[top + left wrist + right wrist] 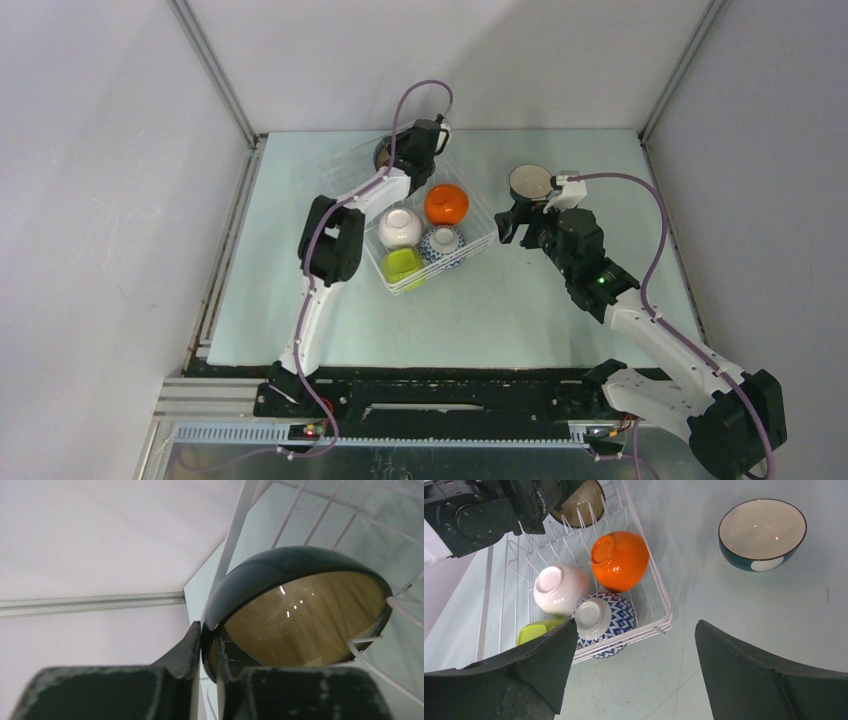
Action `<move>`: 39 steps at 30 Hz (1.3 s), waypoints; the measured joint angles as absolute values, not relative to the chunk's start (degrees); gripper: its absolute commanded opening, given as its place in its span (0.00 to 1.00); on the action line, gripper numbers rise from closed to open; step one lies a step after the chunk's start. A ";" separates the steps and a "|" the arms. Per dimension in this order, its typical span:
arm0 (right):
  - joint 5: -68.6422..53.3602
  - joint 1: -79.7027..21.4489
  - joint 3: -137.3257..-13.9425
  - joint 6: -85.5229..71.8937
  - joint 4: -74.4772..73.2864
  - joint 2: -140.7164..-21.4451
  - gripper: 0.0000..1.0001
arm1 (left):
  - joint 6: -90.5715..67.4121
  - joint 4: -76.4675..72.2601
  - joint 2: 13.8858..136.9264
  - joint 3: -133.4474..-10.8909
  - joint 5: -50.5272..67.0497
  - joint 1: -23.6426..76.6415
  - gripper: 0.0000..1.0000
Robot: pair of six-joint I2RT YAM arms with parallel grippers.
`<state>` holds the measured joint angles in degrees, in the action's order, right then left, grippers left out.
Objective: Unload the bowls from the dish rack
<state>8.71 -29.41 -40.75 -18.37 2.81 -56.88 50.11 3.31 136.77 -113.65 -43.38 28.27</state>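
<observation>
The white wire dish rack point(452, 264) holds several bowls. My left gripper point(210, 640) is shut on the rim of the dark blue bowl point(280, 565), which stands on edge at the rack's far corner point(383, 153). One finger is outside the rim and one inside. Upside down in the rack lie an orange bowl point(619, 560), a white bowl point(560, 587), a blue-and-white patterned bowl point(616, 617) and a lime green bowl point(536, 630). A teal bowl point(761, 532) sits upright on the table, right of the rack. My right gripper point(636, 625) hangs open and holds nothing, over the table beside the rack's near right corner.
The table is a pale green mat point(560, 330) with grey walls close on three sides. The left arm point(330, 240) reaches along the rack's left side. The teal bowl point(529, 182) is just beyond my right gripper point(520, 225).
</observation>
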 measured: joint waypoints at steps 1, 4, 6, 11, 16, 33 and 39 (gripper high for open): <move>8.71 -29.41 -40.75 -18.37 2.81 -56.88 0.94 | 50.02 2.98 136.75 -113.71 -43.40 28.18 0.01; 8.71 -29.41 -40.75 -18.37 2.81 -56.73 0.94 | 50.57 3.14 136.77 -113.71 -43.81 28.08 0.00; 8.71 -29.41 -40.75 -18.37 2.81 -56.69 0.94 | 50.61 3.07 136.77 -113.71 -43.99 28.08 0.00; 8.71 -29.41 -40.75 -18.37 2.81 -56.69 0.94 | 51.09 2.44 136.77 -113.62 -44.58 28.14 0.00; 8.67 -29.41 -40.75 -18.37 2.81 -56.60 0.94 | 52.16 1.15 136.57 -112.62 -46.02 28.40 0.00; 7.79 -29.41 -40.75 -18.44 2.74 -54.63 0.93 | 58.15 -13.96 120.57 -95.13 -56.71 31.22 0.00; 6.68 -29.41 -40.75 -18.96 2.81 -54.63 0.93 | 55.68 -22.55 112.42 -86.02 -65.45 33.63 0.00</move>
